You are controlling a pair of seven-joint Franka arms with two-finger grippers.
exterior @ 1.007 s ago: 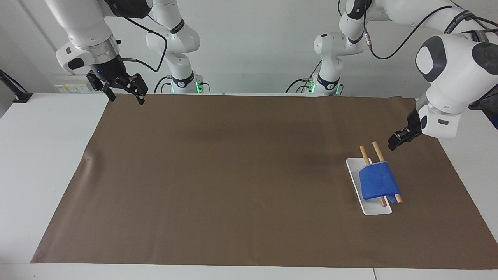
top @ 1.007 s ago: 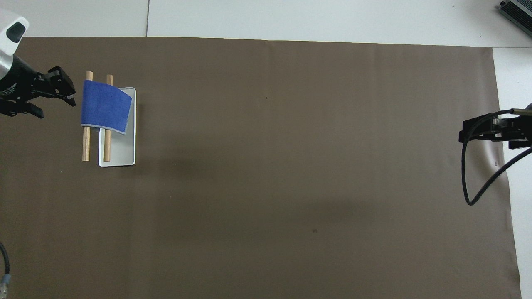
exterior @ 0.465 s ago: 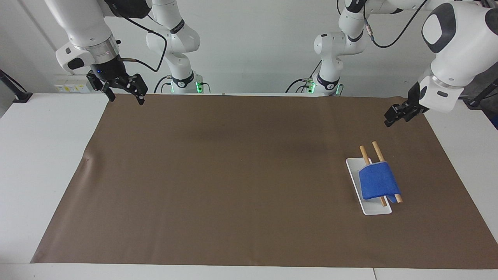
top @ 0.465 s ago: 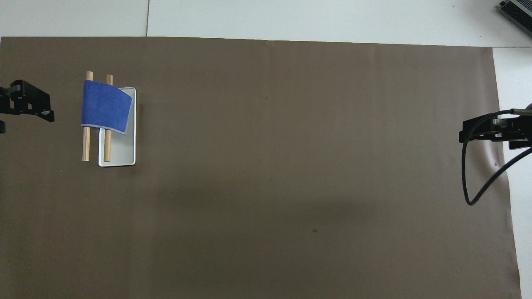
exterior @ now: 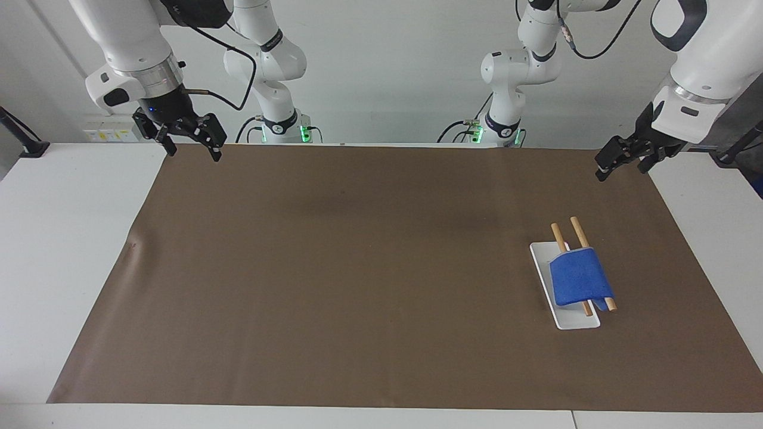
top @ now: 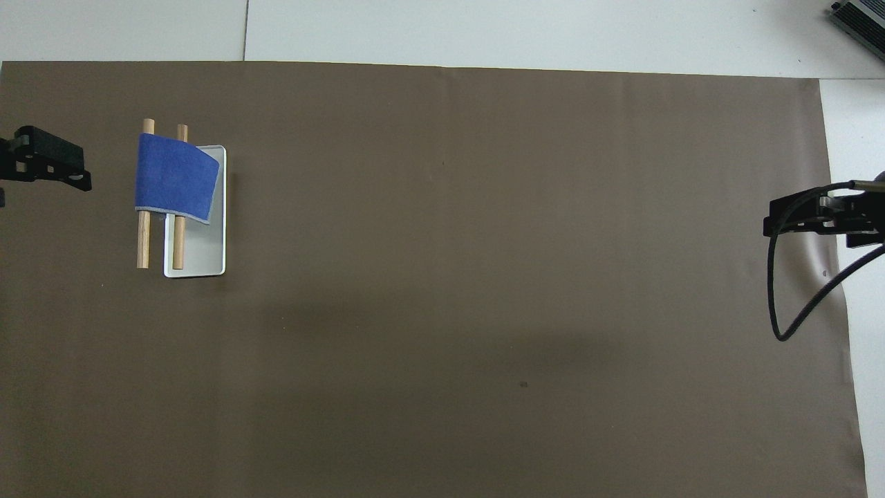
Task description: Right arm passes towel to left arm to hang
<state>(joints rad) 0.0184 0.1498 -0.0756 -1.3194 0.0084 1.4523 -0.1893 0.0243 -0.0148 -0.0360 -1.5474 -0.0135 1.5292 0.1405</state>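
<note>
1. Since a second ago my left gripper (exterior: 620, 159) has lifted away from the rack and drawn back toward the robots; it now hangs over the edge of the brown mat (exterior: 357, 268) at the left arm's end of the table, well apart from the towel.
2. Its fingers stand apart with nothing between them.
3. From overhead I see only the tip of that gripper (top: 48, 162) at the frame's edge, clear of the rods.
4. My left arm (exterior: 697, 65) rises steeply from the gripper and out of the top of the facing view.
5. My right gripper (exterior: 189, 143) has not shifted over that second; it hangs over the mat's edge at the right arm's end, fingers spread and empty.
6. My right arm (exterior: 128, 44) waits above it, a black cable (top: 795, 277) looping off the wrist.
7. The towel (exterior: 577, 277) lies draped over two wooden rods (exterior: 575, 229), one edge hanging down toward the tray.
8. Those rods stand over a white tray (exterior: 572, 322) on the mat, toward the left arm's end of the table.
9. The towel, rods and tray sit just as they did a second ago.
10. My two white arms with green base lights (exterior: 274, 71) stand at the table's edge.
</note>
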